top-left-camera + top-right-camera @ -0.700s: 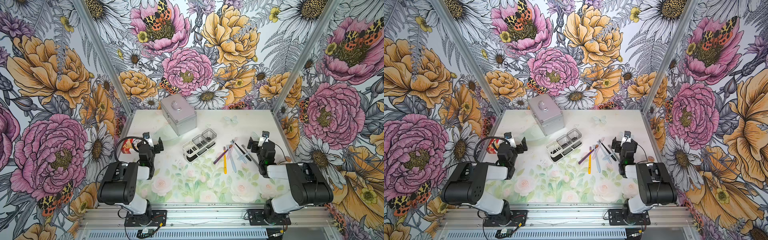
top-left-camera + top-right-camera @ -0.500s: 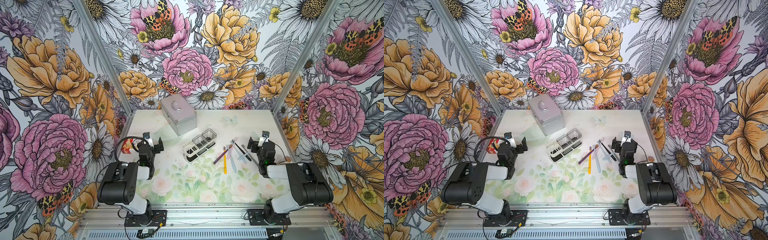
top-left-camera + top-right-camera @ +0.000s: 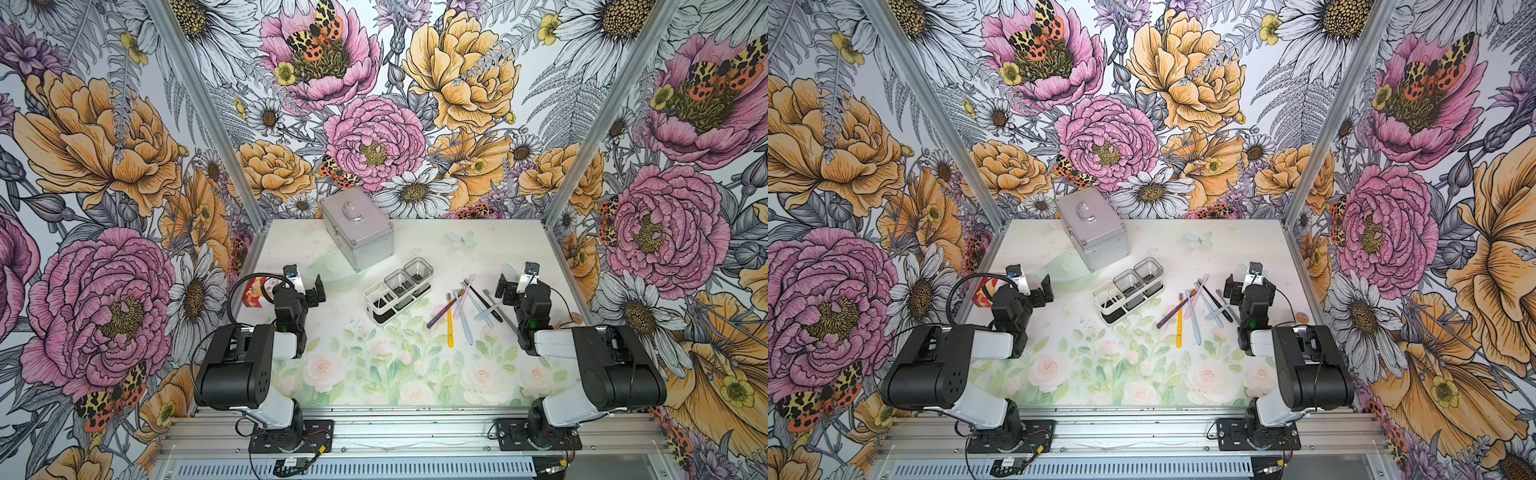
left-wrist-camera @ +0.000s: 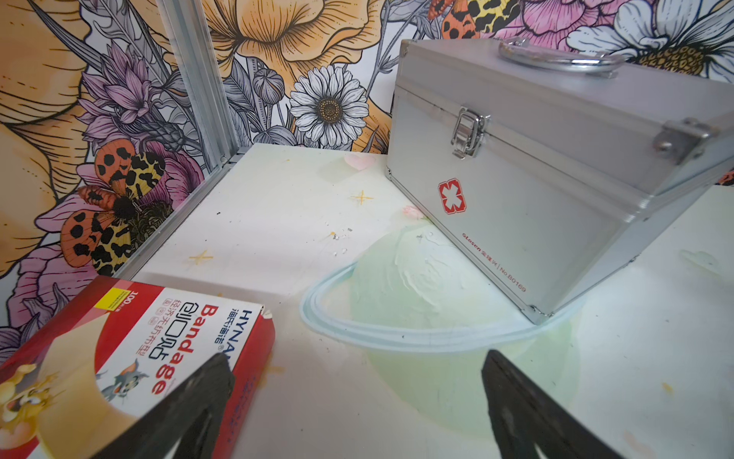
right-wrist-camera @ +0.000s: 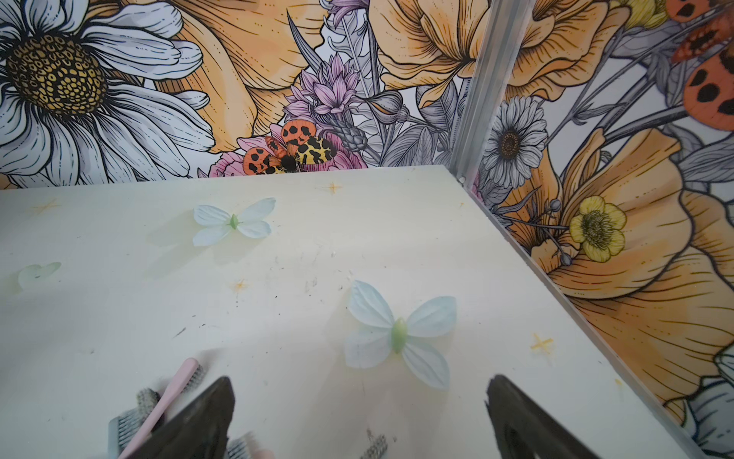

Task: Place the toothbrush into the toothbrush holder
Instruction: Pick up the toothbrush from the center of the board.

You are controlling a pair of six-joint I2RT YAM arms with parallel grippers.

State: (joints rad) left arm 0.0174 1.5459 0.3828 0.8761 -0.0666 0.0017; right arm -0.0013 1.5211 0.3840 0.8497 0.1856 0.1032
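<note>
Plainly, the left hand (image 3: 305,280) was seen spread wide, with nothing held between its fingers, and it was kept low over the counter (image 3: 478,257) near the left edge. In the left wrist view a red and cream bandage box (image 4: 119,349) was shown lying flat just beside one finger, and a silver case (image 4: 536,179) with a latch and a red cross stood farther off, towards the back wall. The right hand (image 3: 517,277) was likewise found spread apart and gripping nothing, poised low near the right edge of the counter. Close by it, a loose fan of toothbrushes (image 3: 463,320) was laid flat on the counter, crossing one another. Among them a yellow toothbrush (image 3: 449,328) and a purple toothbrush (image 3: 440,313) could be told apart on the side away from that hand. In the right wrist view a pink toothbrush (image 5: 167,397) was seen lying just beside one finger, with several bristled heads around it. Further out, the toothbrush holder (image 3: 371,301) was set at an angle at mid-counter, between the two hands. It stood just in front of the silver case and near the fan of brushes without being touched by them. Its white compartment was turned towards the front, and its two clear cups towards the back.
</note>
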